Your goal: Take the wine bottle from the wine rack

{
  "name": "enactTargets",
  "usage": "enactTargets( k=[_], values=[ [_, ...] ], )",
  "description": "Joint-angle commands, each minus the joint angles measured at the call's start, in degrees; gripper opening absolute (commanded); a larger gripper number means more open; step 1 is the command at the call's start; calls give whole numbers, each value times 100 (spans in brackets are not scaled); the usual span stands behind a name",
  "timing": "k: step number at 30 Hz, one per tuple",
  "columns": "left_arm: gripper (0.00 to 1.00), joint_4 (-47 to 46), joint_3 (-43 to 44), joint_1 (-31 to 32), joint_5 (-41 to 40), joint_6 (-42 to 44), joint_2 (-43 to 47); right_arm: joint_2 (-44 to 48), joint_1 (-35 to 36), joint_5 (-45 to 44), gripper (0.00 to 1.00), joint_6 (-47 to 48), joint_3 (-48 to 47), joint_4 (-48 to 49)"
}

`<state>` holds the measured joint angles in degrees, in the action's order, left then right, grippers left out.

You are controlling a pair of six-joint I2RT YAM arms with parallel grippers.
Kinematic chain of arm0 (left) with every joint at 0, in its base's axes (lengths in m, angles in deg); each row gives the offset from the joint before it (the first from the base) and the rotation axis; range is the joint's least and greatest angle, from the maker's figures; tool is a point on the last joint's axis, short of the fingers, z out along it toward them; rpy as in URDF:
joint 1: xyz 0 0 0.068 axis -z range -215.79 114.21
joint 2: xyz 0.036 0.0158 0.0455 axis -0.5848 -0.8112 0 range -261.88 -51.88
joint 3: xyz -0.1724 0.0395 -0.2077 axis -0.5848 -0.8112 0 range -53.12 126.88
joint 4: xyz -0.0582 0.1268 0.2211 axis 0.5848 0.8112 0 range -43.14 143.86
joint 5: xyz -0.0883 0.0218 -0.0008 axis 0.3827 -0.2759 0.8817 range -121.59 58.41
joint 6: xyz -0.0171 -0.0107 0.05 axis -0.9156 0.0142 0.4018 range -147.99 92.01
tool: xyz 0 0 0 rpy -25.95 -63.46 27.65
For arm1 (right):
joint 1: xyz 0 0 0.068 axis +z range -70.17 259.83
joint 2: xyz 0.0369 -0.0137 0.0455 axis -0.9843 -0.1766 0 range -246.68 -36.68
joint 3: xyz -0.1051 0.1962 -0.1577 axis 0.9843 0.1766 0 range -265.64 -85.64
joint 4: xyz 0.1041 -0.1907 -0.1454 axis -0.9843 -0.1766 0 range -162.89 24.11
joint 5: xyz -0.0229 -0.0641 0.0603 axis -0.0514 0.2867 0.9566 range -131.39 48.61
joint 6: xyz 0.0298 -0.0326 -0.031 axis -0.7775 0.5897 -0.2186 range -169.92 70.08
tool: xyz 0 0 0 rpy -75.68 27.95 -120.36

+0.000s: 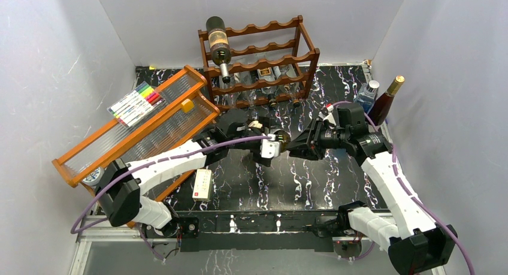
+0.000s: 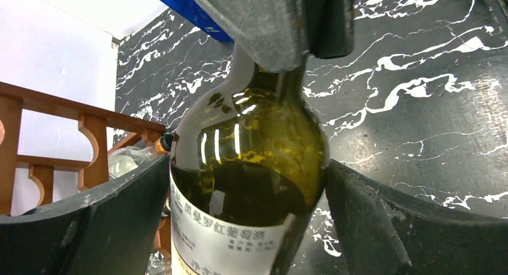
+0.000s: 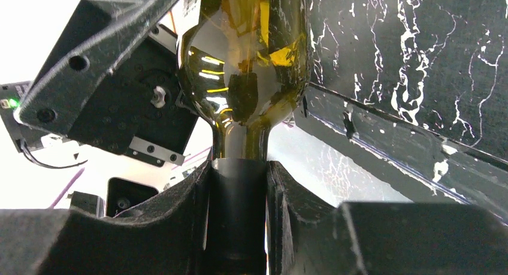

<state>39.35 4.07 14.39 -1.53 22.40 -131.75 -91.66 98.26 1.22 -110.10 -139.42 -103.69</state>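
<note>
From above, the wine bottle point(image 1: 279, 141) is off the wine rack point(image 1: 259, 59) and in front of it, over the middle of the black marbled table point(image 1: 251, 188). Its long axis runs roughly across the table, neck toward the right arm. The two arms meet at it, the right fingers point(image 1: 299, 142) at the neck end and the left arm over the body. Whether it rests on the table I cannot tell. There is bare table in front of the bottle, with an orange tray point(image 1: 197, 116) close on the left.

In the left wrist view, the left fingers point(image 2: 90, 227) are spread wide on either side of the labelled body. They are just beside the glass and not clearly pressing on it.

In the right wrist view, the right fingers are clenched on the dark neck, with the shoulder swelling straight ahead of them. By my reading the right arm carries the bottle, and the next move depends on that neck grip holding.
</note>
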Motion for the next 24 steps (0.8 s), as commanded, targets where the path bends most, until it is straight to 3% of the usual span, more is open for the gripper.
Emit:
enactTargets(
  k=[1, 4, 8, 11, 13, 15, 17, 20, 24],
  values=[
    [98, -601, -91, 37, -140, -3, -60, 52, -8, 724, 0, 594, -514, 344],
    [92, -831, -206, 43, -270, -91, -125, 3, -7, 806, 0, 750, -532, 263],
    [56, -880, -209, 44, -456, -394, -206, -143, -7, 932, 3, 1066, -656, 169],
    [37, -1319, -461, 37, -651, -954, -93, -328, -12, 430, 31, 1830, -1030, -440],
    [18, -1705, -700, 39, -706, -1421, 20, -442, -8, -127, 42, 2203, -1234, -678],
    [6, -2021, -886, 37, -756, -1951, 74, -516, -7, -521, 53, 2421, -1295, -669],
    [0, -2326, -1049, 43, -900, -2492, 65, -639, -9, -771, 65, 2689, -1289, -503],
    [0, -2610, -1148, 47, -1267, -3331, -39, -1011, -7, -1265, 78, 3125, -1477, -426],
    [0, -2656, -1091, 45, -1808, -4116, -174, -1326, -7, -1693, 87, 3670, -1649, -253]
  ],
)
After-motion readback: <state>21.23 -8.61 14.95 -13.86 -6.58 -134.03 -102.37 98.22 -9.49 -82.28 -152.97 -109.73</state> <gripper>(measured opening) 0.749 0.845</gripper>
